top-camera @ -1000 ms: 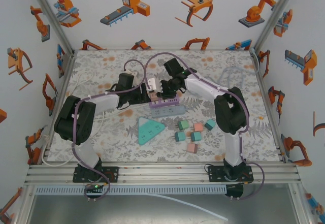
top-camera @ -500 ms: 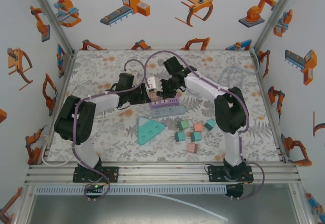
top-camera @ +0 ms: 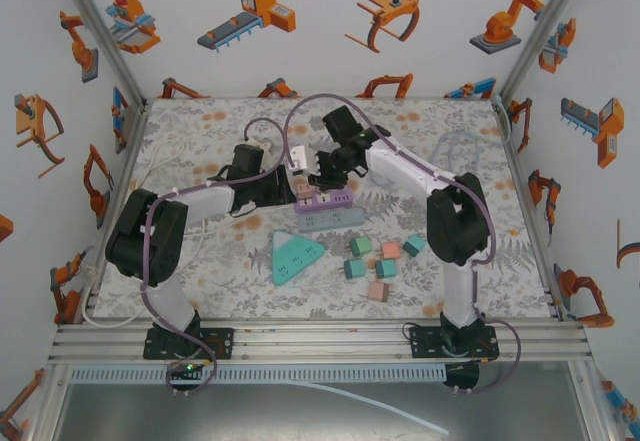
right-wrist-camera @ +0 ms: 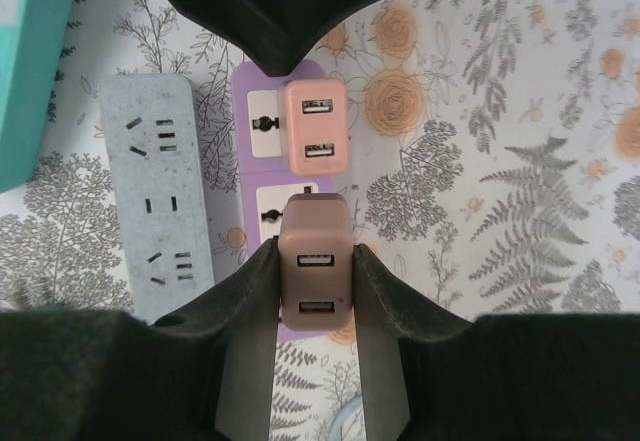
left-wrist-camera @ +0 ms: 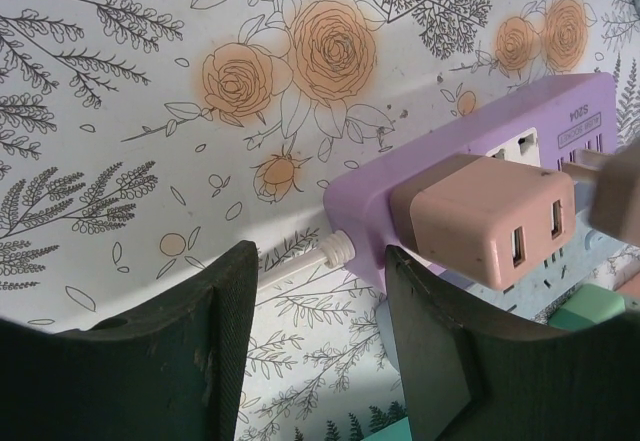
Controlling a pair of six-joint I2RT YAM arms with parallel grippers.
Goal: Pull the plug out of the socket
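plug (right-wrist-camera: 316, 273) pinched in right claw (right-wrist-camera: 315, 261), over purple socket strip (right-wrist-camera: 265, 173)

In the left wrist view the purple power strip (left-wrist-camera: 365, 196) runs nearly to the right edge, where a plug (left-wrist-camera: 618, 196) blurs.

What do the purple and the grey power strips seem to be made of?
Purple rectangular power strip: probably moulded plastic, smooth, slight sheen, even colour. Grey rectangular power strip: probably plastic too, matte; dark speckles suggest a stone-effect finish.
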